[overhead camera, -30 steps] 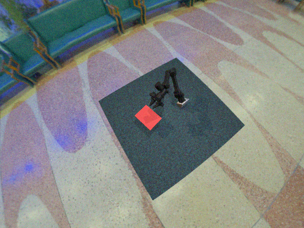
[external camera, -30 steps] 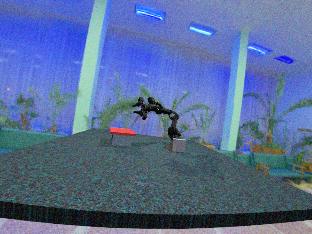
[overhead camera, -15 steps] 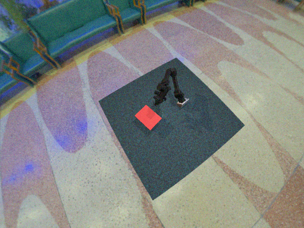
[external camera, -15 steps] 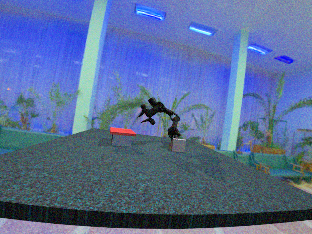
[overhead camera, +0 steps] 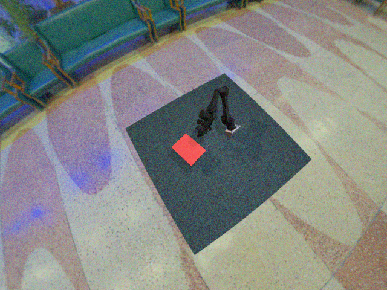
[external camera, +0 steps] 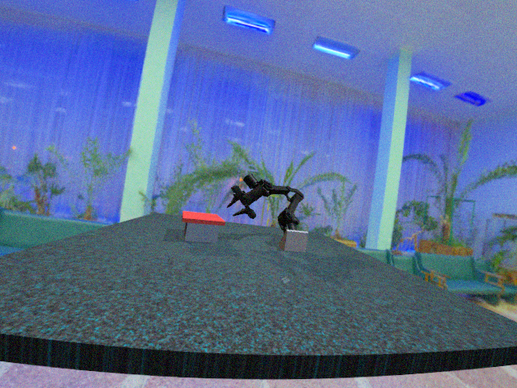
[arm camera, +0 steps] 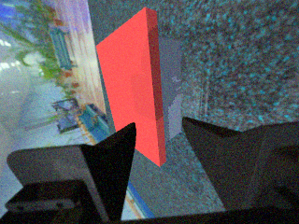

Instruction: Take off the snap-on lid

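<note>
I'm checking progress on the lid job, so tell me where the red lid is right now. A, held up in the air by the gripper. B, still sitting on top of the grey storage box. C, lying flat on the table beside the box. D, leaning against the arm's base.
B: the red lid lies flat on the grey storage box, and the gripper hangs open beside it, holding nothing.

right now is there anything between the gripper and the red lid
No. In the exterior view the gripper hangs just beside the red lid, only air between them; its fingers are part open and hold nothing.
</note>
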